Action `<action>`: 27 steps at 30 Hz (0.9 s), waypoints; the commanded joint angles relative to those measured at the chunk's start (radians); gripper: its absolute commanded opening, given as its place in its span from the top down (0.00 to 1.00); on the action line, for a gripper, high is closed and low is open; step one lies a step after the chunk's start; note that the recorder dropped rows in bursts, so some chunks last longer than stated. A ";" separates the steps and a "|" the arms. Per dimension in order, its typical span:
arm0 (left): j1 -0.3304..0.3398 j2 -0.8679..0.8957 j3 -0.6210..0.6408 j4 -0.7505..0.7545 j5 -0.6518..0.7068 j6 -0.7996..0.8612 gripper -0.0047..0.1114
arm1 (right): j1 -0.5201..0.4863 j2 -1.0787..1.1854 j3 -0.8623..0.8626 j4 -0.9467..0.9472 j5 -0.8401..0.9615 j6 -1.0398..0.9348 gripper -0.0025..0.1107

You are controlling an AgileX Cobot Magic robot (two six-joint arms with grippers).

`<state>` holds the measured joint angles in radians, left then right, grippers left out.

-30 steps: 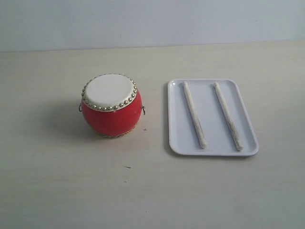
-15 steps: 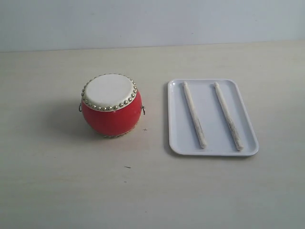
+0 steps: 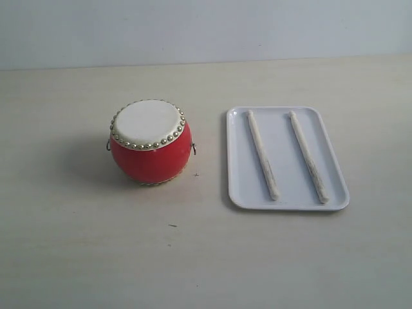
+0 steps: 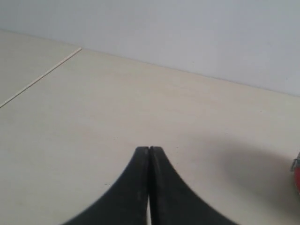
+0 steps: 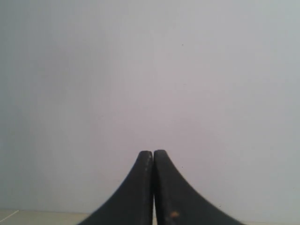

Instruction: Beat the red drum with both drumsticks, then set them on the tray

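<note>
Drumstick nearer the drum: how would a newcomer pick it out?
Find the white tray right of the red drum in the exterior view. Two pale sticks lie on it, apart and roughly parallel. Yours is the stick on the drum's side, not the outer stick.

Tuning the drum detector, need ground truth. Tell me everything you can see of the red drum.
The red drum is small and round-bellied, with a glossy red body, a cream skin top ringed by brass-coloured studs, and a small metal ring on each side. It stands upright on the pale table, skin facing up, left of the tray in the exterior view, with a clear gap between them. Only the table touches it.
</note>
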<state>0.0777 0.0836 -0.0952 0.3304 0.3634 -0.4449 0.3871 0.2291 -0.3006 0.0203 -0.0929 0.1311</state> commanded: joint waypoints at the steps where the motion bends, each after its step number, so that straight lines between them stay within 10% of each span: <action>1: 0.003 -0.084 0.036 0.013 -0.019 0.021 0.96 | -0.003 -0.005 0.004 -0.012 0.001 0.003 0.98; 27: 0.003 -0.084 0.095 -0.219 -0.002 0.191 0.96 | -0.003 -0.005 0.004 -0.012 0.001 0.003 0.98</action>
<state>0.0777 0.0064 -0.0027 0.1217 0.3658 -0.2458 0.3871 0.2291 -0.3006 0.0203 -0.0911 0.1311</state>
